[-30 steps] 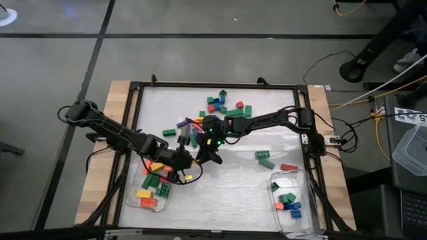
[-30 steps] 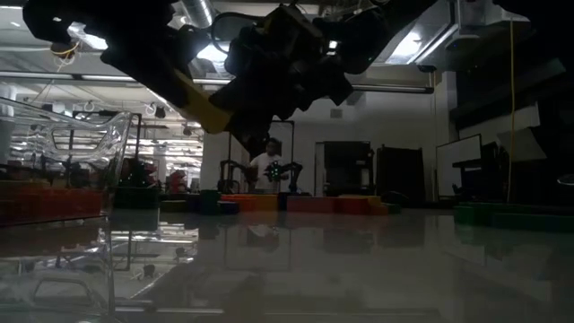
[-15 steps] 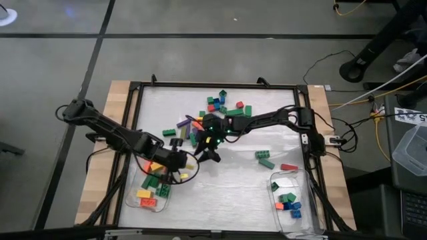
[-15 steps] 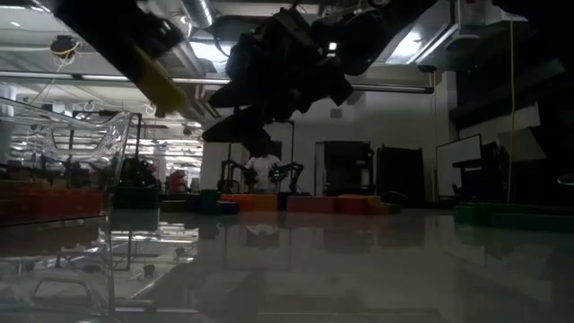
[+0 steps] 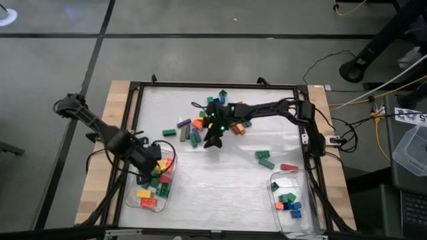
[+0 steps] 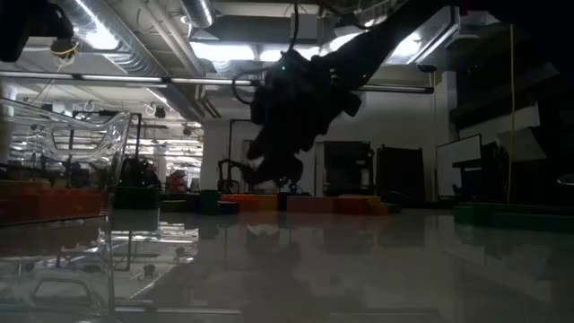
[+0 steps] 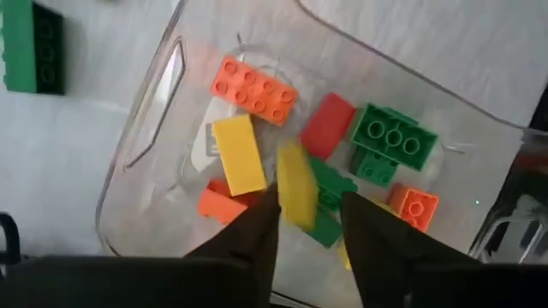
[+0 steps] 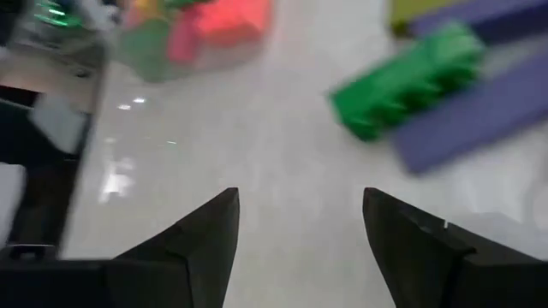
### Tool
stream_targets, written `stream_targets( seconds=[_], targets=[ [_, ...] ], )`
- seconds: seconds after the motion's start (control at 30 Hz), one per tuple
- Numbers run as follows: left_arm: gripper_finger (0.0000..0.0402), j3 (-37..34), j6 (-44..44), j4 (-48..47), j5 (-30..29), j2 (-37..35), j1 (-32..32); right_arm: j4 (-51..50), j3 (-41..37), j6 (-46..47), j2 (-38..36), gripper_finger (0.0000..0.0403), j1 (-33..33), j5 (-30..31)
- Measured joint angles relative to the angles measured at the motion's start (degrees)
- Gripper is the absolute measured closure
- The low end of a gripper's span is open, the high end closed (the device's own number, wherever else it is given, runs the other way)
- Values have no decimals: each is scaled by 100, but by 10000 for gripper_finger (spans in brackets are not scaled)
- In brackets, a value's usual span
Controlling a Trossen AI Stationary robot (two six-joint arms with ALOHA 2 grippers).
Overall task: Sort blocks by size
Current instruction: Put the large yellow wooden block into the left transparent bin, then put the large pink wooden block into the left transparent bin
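Two tubs (image 5: 150,190) hug the near edge, bare tabletop (image 5: 220,173) between.

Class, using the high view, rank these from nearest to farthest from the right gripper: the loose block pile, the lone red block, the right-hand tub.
From the right gripper:
1. The loose block pile, right beside it at mid-table.
2. The lone red block, off toward the right edge.
3. The right-hand tub, at the near right corner.

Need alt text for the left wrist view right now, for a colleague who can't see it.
The left gripper hangs open over a clear tub, a yellow brick just ahead of its fingers. The tub holds orange, yellow, red and green bricks.
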Motion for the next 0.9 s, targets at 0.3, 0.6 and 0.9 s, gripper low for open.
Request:
stream_targets(
  seconds=[0.3,0.6,0.9],
  targets=[
    [234,-796,-326,511,-6,15,-70,-1028,0,-767,0,178,-70,1681],
    [250,-1926,-621,1467,790,21,-74,-1312,129,-790,-24,196,-67,1734],
    [263,-2327,-1579,1518,2180,17,-262,-2826,1193,-1380,-33,196,-65,2655]
  ],
)
